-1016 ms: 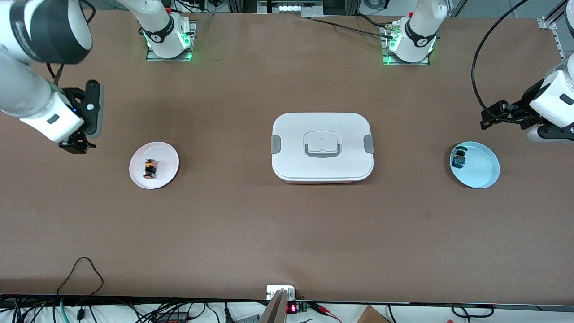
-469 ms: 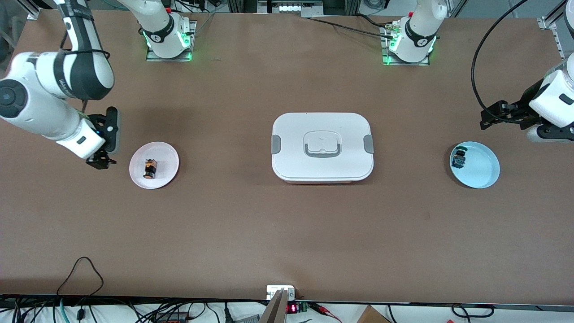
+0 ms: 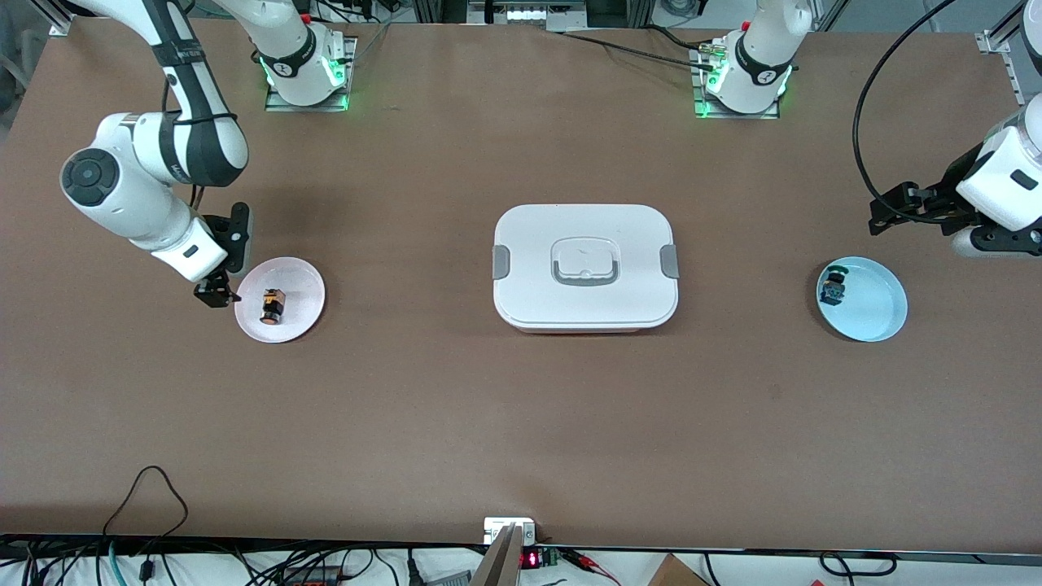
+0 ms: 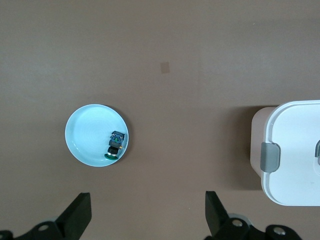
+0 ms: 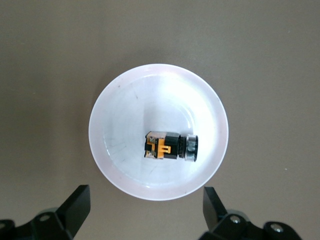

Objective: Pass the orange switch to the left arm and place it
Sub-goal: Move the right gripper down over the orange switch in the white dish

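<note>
— Two plates on the table, one at each end. Where's the orange switch (image 3: 273, 305)?

— Lying on its side in the pink plate (image 3: 301, 281), toward the right arm's end. The box (image 3: 584, 265) sits mid-table, lid on, well apart from both plates.

— Right gripper (image 3: 216, 295)?

— Low over the table, just at the pink plate's rim. Fingers (image 5: 75, 205) spread wide in the right wrist view — nothing between them, switch (image 5: 170, 146) and plate (image 5: 120, 100) in full sight below.

— Left gripper (image 3: 883, 216)?

— Up in the air near the blue plate (image 3: 875, 313), fingers (image 4: 80, 215) also wide apart and empty. Left arm waits.

— Anything in the blue plate?

— Green-capped switch (image 3: 833, 286), lying at the rim on the box's side.
</note>
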`<act>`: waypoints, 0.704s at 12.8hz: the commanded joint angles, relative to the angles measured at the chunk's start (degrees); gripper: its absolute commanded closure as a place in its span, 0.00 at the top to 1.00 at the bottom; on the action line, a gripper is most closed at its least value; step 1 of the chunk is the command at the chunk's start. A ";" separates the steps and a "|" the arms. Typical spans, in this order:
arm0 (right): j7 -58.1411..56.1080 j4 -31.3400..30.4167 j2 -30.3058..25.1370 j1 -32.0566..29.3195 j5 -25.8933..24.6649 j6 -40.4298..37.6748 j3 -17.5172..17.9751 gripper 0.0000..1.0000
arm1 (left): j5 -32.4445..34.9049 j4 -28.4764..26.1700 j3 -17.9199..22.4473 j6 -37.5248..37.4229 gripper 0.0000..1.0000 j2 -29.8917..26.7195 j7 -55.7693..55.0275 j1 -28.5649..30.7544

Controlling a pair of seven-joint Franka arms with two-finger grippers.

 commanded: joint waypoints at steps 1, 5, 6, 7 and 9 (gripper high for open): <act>-1.21 -2.27 2.55 -0.72 1.03 7.22 0.44 1.00 | -0.72 2.09 -0.05 -1.29 1.00 0.87 0.06 -0.14; -1.21 -2.80 7.82 -0.72 1.03 15.32 0.62 1.00 | -0.64 2.09 -0.05 -1.29 1.00 0.95 0.06 -0.14; -1.21 -2.80 8.71 -0.64 1.03 16.56 0.88 1.00 | -0.64 2.09 -0.05 -1.29 1.00 0.87 0.06 -0.14; -1.04 -2.80 9.15 -0.64 1.03 17.35 1.06 1.00 | -0.64 2.09 -0.05 -1.29 1.00 0.87 -0.03 -0.14; -0.77 -2.80 9.50 -0.55 1.03 17.62 1.23 1.00 | -0.64 2.09 -0.05 -1.29 1.00 0.87 -0.03 -0.14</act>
